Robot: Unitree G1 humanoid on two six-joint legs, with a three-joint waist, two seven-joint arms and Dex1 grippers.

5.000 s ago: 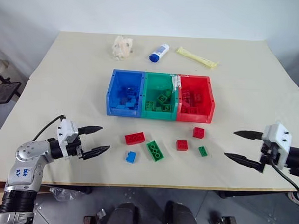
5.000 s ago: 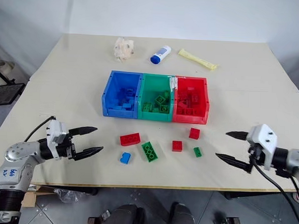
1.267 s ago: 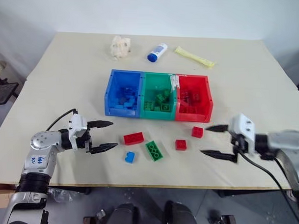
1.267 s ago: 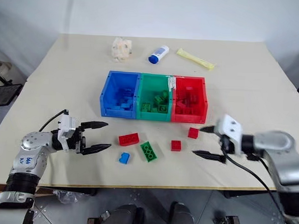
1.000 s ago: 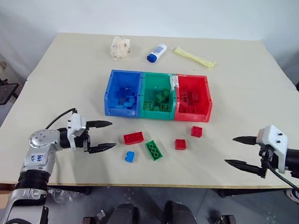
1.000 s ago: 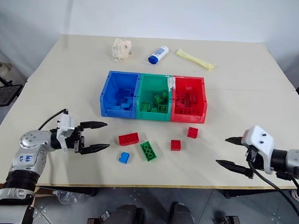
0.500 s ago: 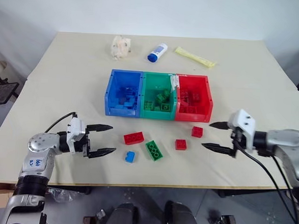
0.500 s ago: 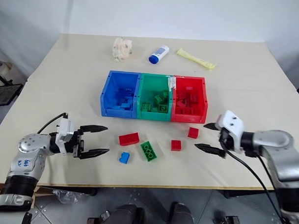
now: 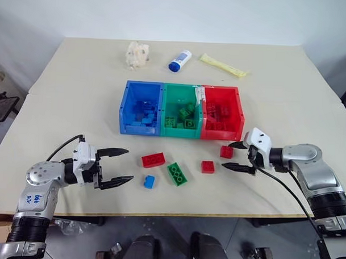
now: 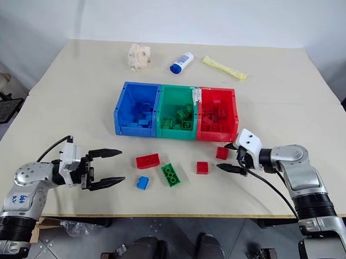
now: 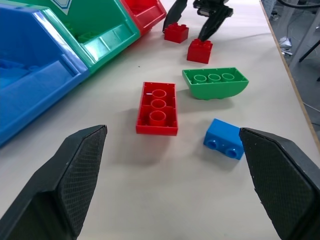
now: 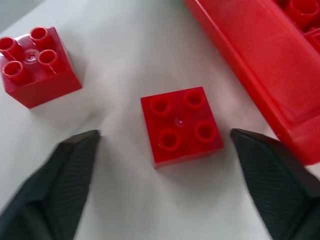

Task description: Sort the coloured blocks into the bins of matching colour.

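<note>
Three joined bins stand mid-table: blue [image 9: 140,128], green [image 9: 181,131] and red [image 9: 222,133], each with blocks inside. In front of them lie loose blocks: a red oblong [image 9: 153,159], a small blue one [image 9: 149,181], a green oblong [image 9: 177,173] and a red square [image 9: 207,166]. Another red square [image 12: 181,125] sits by the red bin, between the fingers of my open right gripper [image 9: 231,156], with a gap on each side. To the left of the blocks my left gripper [image 9: 128,165] is open and holds nothing.
At the far side of the table [image 9: 287,111] lie a crumpled pale wad [image 9: 137,53], a white bottle with a blue cap [image 9: 180,60] and a yellow packet [image 9: 223,65]. The table's front edge runs nearer to me than both grippers.
My right gripper has swung in from the table's right front edge to straddle the red square block by the red bin, its fingers a little narrower. The left gripper stays open in about the same place.
</note>
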